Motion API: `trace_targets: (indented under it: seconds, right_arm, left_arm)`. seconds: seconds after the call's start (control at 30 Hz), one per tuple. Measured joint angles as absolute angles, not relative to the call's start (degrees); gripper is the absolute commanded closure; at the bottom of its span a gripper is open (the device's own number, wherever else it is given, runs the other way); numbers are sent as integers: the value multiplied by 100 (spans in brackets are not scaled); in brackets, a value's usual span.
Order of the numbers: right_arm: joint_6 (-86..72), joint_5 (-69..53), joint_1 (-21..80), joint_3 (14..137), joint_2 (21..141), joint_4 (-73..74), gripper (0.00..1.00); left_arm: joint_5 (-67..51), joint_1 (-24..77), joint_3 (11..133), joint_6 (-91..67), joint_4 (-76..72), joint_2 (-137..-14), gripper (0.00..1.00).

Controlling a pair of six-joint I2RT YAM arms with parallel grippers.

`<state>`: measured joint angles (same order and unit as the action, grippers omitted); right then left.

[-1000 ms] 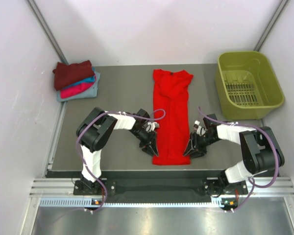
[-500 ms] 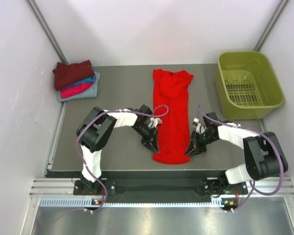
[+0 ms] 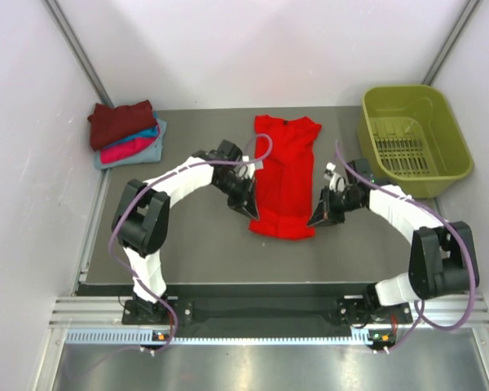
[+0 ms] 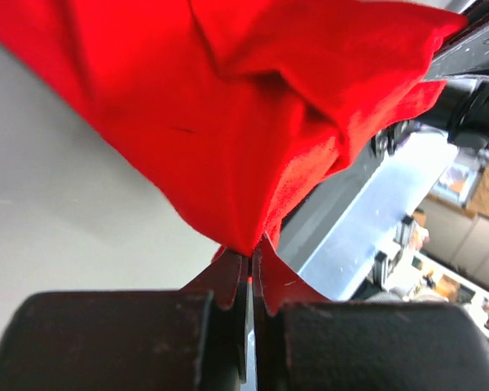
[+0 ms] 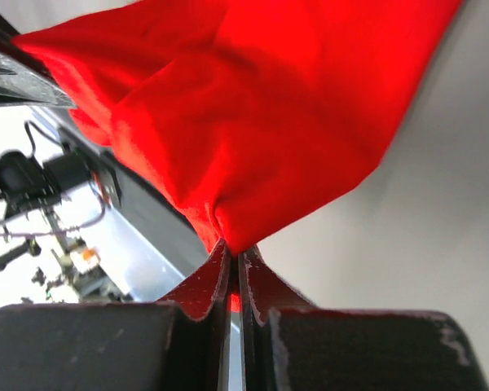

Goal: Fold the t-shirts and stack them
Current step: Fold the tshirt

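Observation:
The bright red t-shirt (image 3: 284,175) lies lengthwise in the middle of the grey table, collar at the far end, its near part lifted and doubled back. My left gripper (image 3: 253,213) is shut on the shirt's near left corner (image 4: 244,244). My right gripper (image 3: 314,220) is shut on the near right corner (image 5: 232,243). Both hold the hem above the table. The folded shirts (image 3: 127,134) are stacked at the far left, maroon on top, then teal, magenta-pink and pale blue.
An olive-green plastic basket (image 3: 448,155) stands at the far right. White walls close in the table on the left, back and right. The table's near edge (image 3: 253,287) runs just in front of the arm bases.
Both grippers have carried the red shirt's near hem away from the front edge toward the collar, so the shirt now looks shorter and folded over.

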<state>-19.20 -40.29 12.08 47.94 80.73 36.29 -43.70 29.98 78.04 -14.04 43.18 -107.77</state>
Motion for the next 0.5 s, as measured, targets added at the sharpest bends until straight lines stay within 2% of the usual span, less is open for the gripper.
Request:
trace_targets:
  seconds: [0.17,0.5]
  right_arm:
    - [-1909,-3975,963,5363,8499,3481,100]
    - [-1907,-3817,777,6132,9601,3022,100]
  left_arm:
    - [-4230,2641,8595,-1221,4510,-11098,100]
    - [-4095,2523,10274,-1028,4678,-12529,100]
